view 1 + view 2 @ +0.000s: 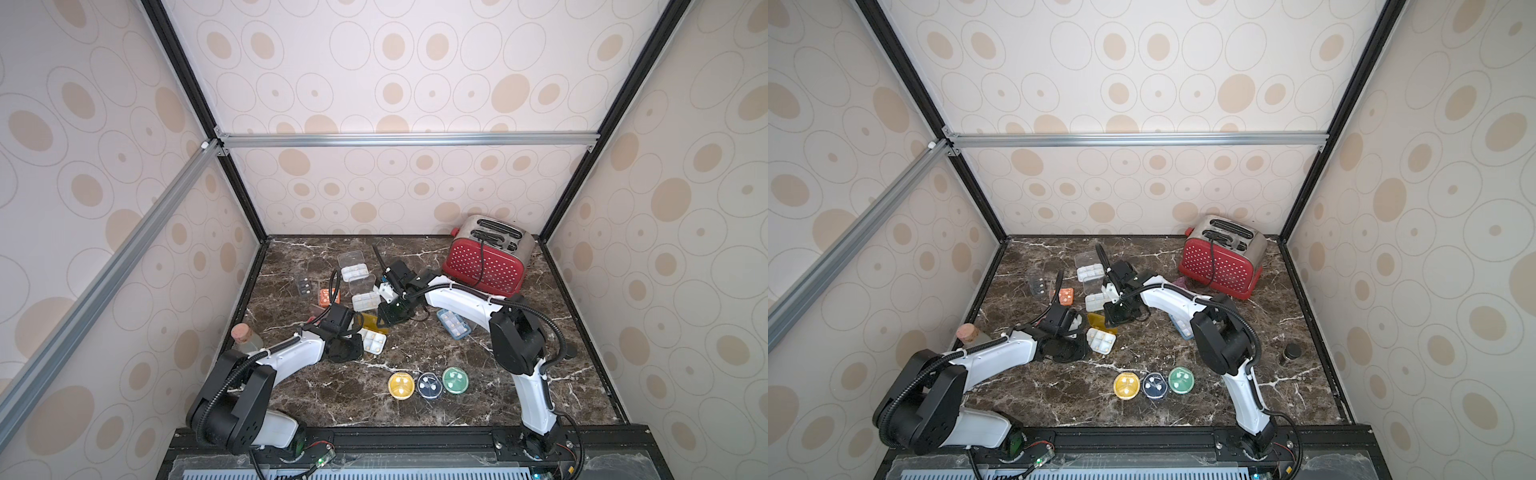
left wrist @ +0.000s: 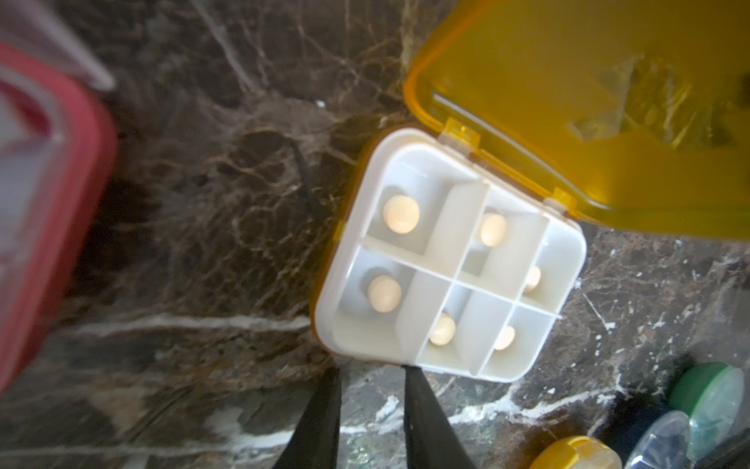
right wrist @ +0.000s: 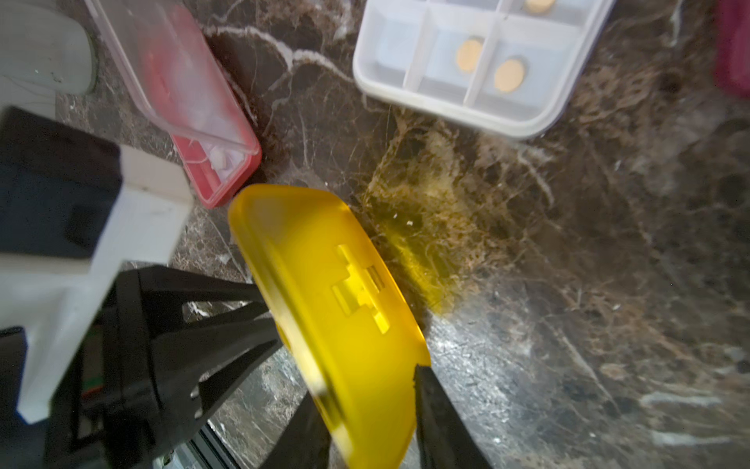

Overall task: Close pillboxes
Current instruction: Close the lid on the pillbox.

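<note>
Our left gripper (image 2: 372, 371) has its jaws slightly apart, tips against the open yellow pillbox (image 2: 446, 260), gripping nothing. The box lies well apart from the red toaster (image 1: 482, 259), on its left and nearer our bases. Our right gripper (image 3: 365, 390) is clamped on the raised lid (image 3: 324, 284). Folding it over, we risk shoving the unpinned box askew, spilling pills (image 2: 401, 214), or the slick lid slipping free.

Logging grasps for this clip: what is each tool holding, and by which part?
Right tool pinches the translucent yellow hinged lid at its rim; left tool, open, holds nothing.
</note>
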